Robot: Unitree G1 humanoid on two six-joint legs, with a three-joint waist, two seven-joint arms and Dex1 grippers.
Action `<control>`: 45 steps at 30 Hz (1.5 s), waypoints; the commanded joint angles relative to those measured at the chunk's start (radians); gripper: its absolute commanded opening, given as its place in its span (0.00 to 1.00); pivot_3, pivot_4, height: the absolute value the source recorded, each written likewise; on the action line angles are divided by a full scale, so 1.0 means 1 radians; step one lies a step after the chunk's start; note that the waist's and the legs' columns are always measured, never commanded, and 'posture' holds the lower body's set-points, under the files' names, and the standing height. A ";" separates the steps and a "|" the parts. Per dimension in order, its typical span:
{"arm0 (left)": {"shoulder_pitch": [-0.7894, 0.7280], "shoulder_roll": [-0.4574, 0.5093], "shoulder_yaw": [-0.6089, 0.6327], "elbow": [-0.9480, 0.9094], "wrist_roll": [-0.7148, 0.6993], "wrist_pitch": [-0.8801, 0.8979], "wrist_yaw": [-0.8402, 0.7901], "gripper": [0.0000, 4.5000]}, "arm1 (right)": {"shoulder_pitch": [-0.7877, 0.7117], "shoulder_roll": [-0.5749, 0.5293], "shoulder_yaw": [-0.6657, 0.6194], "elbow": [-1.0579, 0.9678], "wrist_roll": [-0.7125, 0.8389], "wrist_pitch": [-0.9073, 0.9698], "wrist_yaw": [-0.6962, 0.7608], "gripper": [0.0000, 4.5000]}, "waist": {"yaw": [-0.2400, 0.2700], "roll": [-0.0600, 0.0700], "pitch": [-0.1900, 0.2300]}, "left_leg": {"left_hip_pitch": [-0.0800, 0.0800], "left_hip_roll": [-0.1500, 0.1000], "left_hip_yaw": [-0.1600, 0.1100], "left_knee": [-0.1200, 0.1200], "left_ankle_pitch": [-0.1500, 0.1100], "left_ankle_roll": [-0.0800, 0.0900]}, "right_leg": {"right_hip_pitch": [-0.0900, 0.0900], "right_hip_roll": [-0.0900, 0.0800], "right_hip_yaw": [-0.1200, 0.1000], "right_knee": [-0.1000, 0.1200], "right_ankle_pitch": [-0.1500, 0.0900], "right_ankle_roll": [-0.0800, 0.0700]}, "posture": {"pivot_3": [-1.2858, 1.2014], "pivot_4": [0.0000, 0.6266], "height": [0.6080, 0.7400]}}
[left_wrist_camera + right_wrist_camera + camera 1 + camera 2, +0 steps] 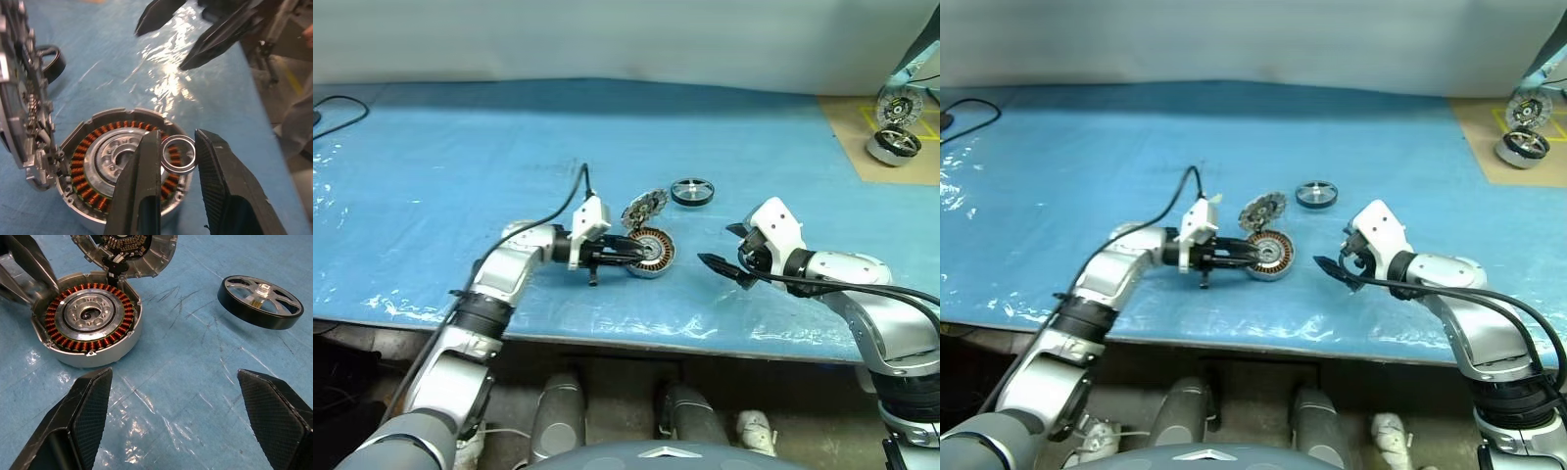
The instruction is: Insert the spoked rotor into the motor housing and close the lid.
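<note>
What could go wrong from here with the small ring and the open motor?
1. The left pincer holds a thin ring by its edge above the motor housing; it could slip and fall among the copper windings.
2. The lid stands open and tilted at the housing's edge; a bump from the arm might flip it shut early.
3. The spoked rotor still lies apart on the blue mat.

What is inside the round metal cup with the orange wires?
Inside the motor housing is a ring of copper windings around a silver centre with a dark hole. The spoked rotor isn't in yet; it lies apart on the blue mat.
</note>
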 commanded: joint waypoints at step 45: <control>-0.114 -0.056 -0.038 0.188 0.136 -0.220 0.074 0.15 | 0.091 -0.015 -0.005 -0.163 0.157 -0.019 -0.014 0.96 | 0.004 0.000 0.000 | -0.001 0.000 -0.001 0.006 0.000 0.000 | 0.002 0.000 -0.001 0.002 0.000 0.000 | 0.52 0.24 1.00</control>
